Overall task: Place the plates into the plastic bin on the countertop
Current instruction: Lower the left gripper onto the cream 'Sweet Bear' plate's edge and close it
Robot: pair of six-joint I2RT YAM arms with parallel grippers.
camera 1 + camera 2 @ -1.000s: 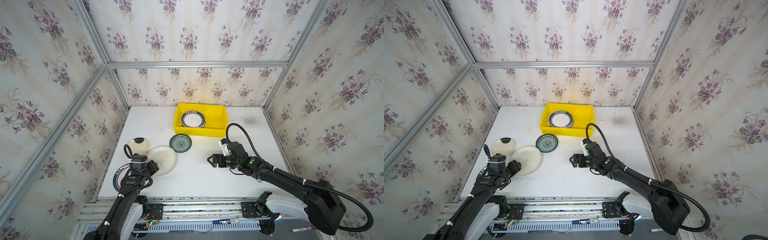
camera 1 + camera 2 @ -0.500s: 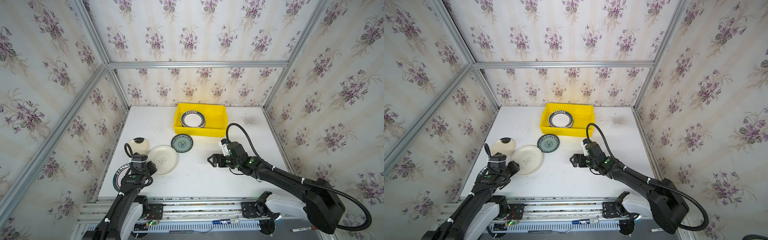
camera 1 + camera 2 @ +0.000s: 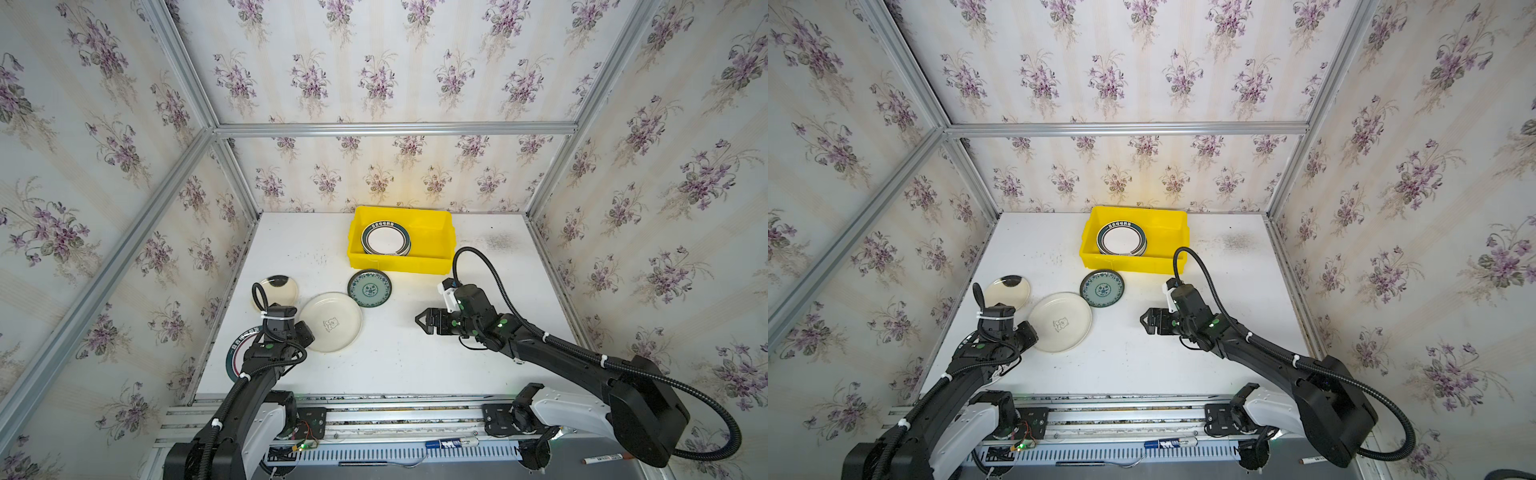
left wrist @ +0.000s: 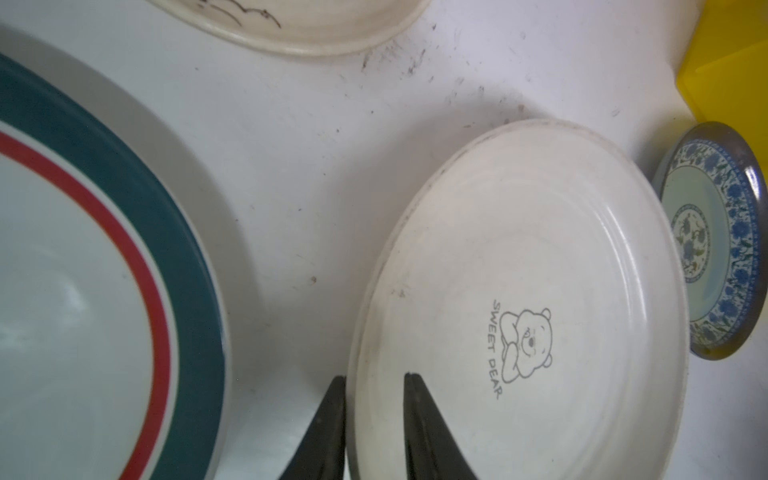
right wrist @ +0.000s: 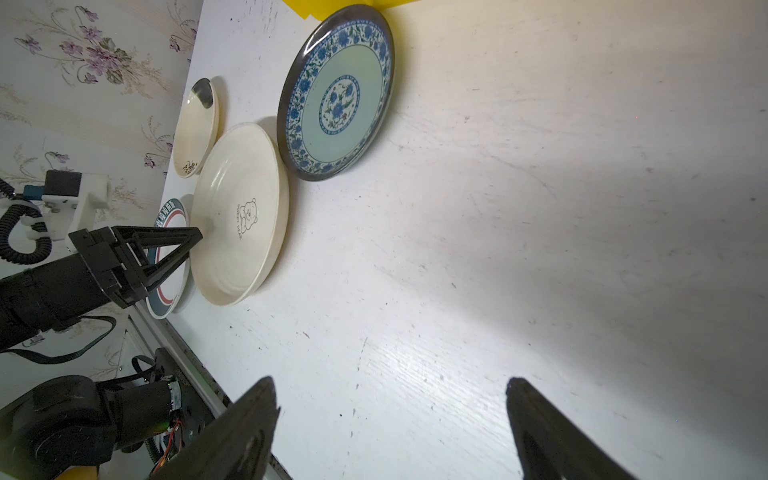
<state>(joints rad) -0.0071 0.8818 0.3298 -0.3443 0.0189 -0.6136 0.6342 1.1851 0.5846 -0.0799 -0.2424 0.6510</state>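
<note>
Plates lie partly sorted on the white countertop. At upper centre, the yellow plastic bin holds green-rimmed plates. Left of centre, the left gripper is closing around the near rim of the cream bear plate, presumably to lift it. The right gripper hangs spread wide and empty over bare tabletop.

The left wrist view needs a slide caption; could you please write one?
The left gripper is closing on the cream bear plate rim between its fingers, green-rimmed plate alongside.
</note>
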